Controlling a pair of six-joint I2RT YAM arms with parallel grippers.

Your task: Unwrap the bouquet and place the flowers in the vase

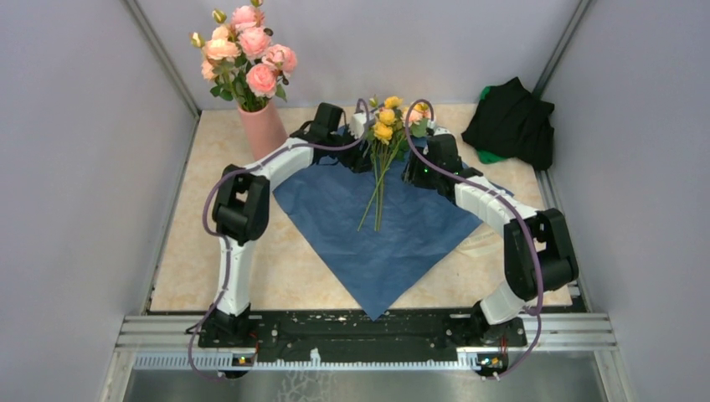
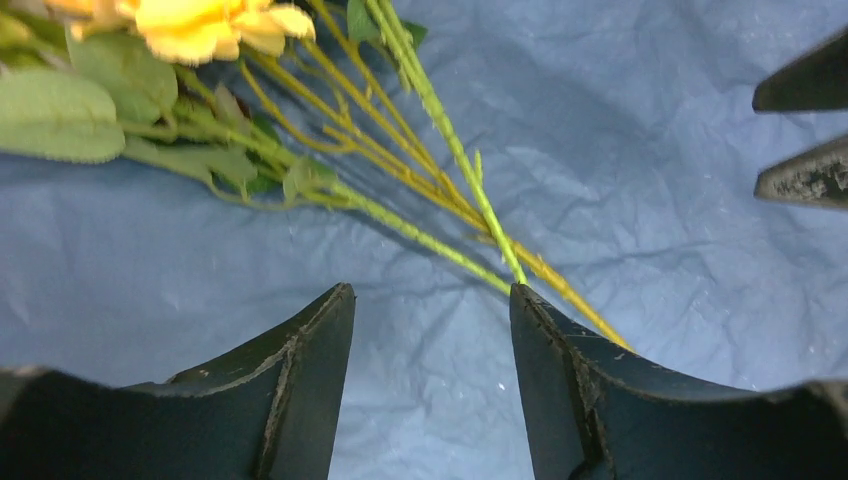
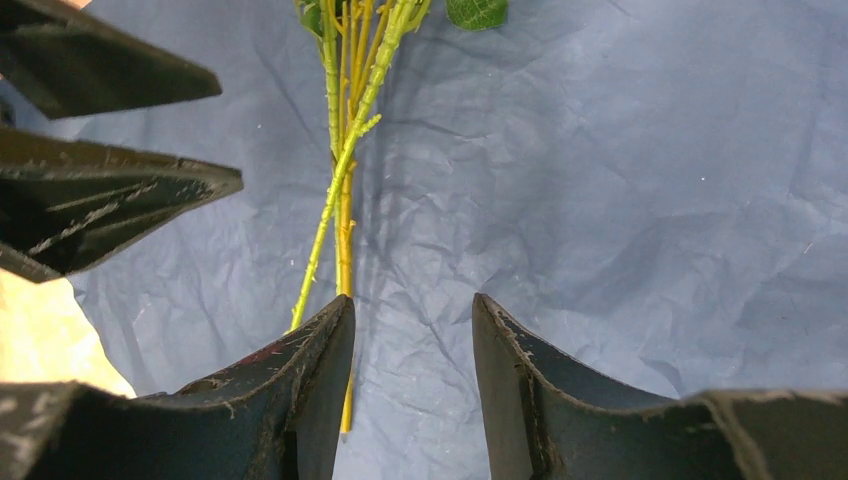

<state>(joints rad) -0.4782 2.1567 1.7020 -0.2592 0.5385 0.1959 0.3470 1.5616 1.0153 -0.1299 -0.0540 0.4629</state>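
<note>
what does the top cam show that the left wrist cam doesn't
Only the top view: the vase holding pink roses at the back left, the black cloth at the back right, and the whole outline of the blue paper.
Only the left wrist view: the left fingers close up, apart with bare paper between them, and the right fingers at the picture's right edge.
Both: the flowers, yellow blooms and green stems, lying loose on that paper.
</note>
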